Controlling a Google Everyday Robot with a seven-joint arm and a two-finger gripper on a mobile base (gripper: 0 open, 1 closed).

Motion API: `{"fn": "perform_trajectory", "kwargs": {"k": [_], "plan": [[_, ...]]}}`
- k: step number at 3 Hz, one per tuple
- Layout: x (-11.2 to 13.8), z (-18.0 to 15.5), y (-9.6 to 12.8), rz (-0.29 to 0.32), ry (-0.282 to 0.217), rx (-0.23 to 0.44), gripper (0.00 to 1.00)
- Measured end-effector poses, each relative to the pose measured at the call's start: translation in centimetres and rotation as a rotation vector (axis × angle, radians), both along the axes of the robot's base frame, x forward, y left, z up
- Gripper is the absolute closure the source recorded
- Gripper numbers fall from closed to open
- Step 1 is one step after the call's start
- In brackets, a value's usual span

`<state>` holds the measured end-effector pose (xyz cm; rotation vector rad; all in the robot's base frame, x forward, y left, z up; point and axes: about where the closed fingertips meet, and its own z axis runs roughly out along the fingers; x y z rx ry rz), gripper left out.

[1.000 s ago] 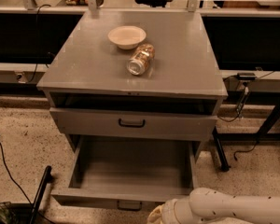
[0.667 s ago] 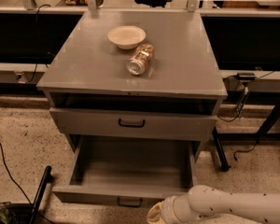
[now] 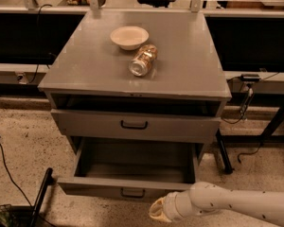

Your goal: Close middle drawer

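Note:
The middle drawer is a wide grey drawer with a low front panel and a small dark centre pull. It stands pulled far out of the grey cabinet, and its inside looks empty. My gripper is at the end of the white arm that comes in from the lower right. It sits right at the drawer's front panel, just right of and below the pull. I cannot tell if it touches the panel.
The taller-fronted top drawer is slightly open above the middle one. A white bowl and a can lying on its side are on the cabinet top. A black pole and cables lie on the floor at left, and table legs stand at right.
The middle drawer's front panel has slid back toward the cabinet. My gripper and arm have moved slightly down and toward the cabinet with it.

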<state>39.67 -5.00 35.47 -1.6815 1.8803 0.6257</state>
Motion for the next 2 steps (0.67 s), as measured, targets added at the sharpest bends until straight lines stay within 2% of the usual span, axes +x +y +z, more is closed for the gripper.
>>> {"fn": "perform_trajectory", "kwargs": {"k": [1,2], "plan": [[3.69,0.14,-0.75,-0.035,-0.045,0.000,1.00],[3.78,0.15,-0.80,-0.037,-0.047,0.000,1.00]]}}
